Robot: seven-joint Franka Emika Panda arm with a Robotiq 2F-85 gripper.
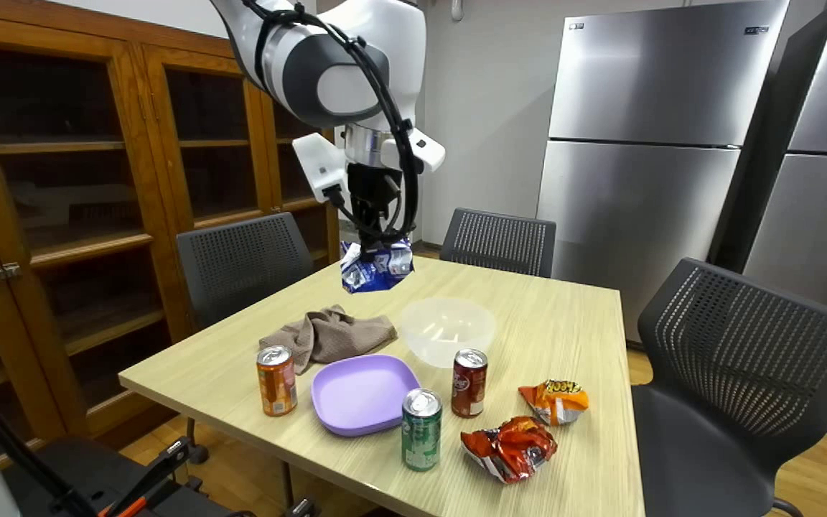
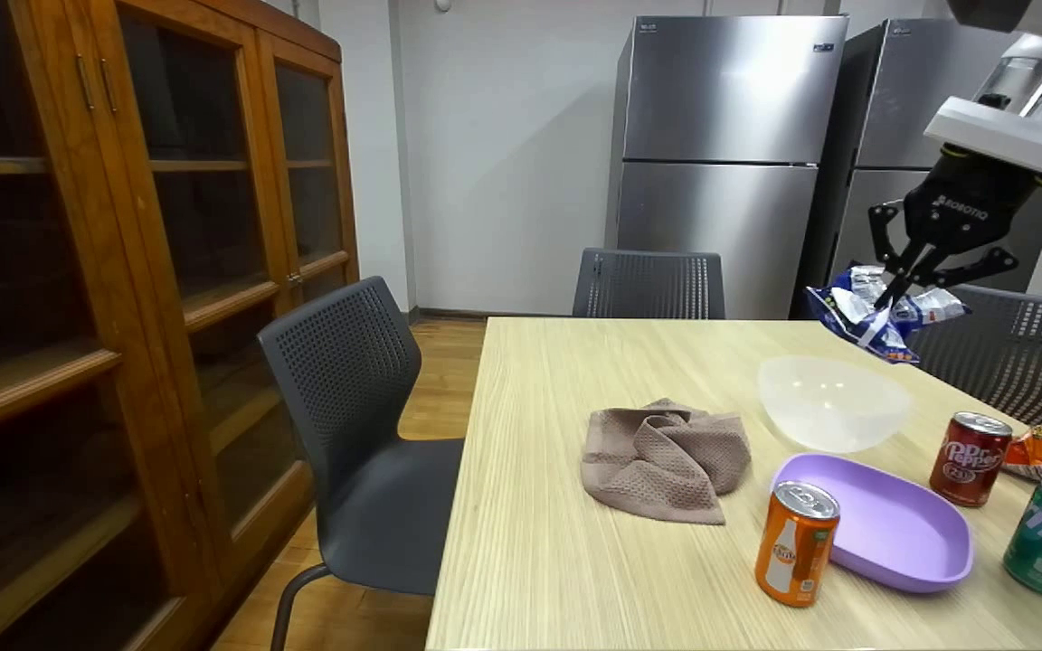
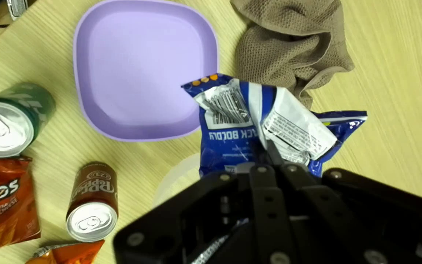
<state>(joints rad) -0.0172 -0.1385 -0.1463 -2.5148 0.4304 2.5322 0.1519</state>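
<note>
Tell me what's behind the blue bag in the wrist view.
Past the edges of the blue bag show parts of the plate, towel, bowl and table. The bag and gripper cover most of the bowl, so its inside cannot be seen fully there.

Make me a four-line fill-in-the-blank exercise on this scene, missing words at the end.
The fingers grip a crinkled bag whose main color is ____.
The purple plate lies ____ the orange can and the green can.
The dark red can is labelled "Dr ____".
Of the green can and the dark red can, the ____ one is nearer the translucent bowl.
Missing words: blue; between; Pepper; dark red.
</note>
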